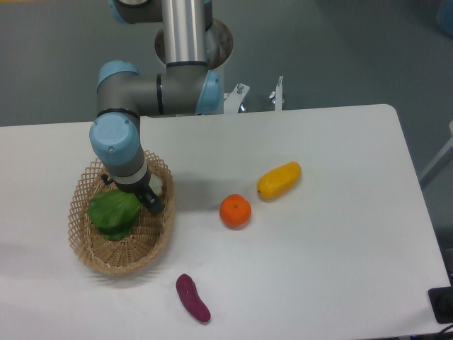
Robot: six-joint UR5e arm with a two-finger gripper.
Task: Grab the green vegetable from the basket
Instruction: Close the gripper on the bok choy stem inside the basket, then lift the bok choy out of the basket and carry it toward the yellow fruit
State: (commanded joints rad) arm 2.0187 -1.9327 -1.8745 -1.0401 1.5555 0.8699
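The arm reaches down from twelve o'clock and bends over the left part of the white table (318, 269), its blue-capped wrist hanging above the basket (92, 251). The gripper (147, 200) sits low inside the basket's rim at about the basket's two o'clock side, right over the pale stalk end of the green vegetable (113, 212). Only one dark fingertip shows clearly below the wrist, but the pincer is spread wide, not gripping the stalk. The green vegetable lies in the basket, its broad dark leaves spread toward the basket's centre and nine o'clock side, a bit of whitish stalk peeking out beside the wrist toward two o'clock. The basket itself stands at the table's nine o'clock region, oval, its woven lattice rim visible all round except where the arm crosses it. An orange (235, 211) rests near the middle of the table, at three o'clock from the basket and apart from it. A yellow oblong fruit (279, 180) lies just beyond the orange, toward its one o'clock, near but not touching. A purple eggplant-like piece (192, 298) lies toward six o'clock, close to the table's front edge, below and to the right of the basket and clear of its rim.
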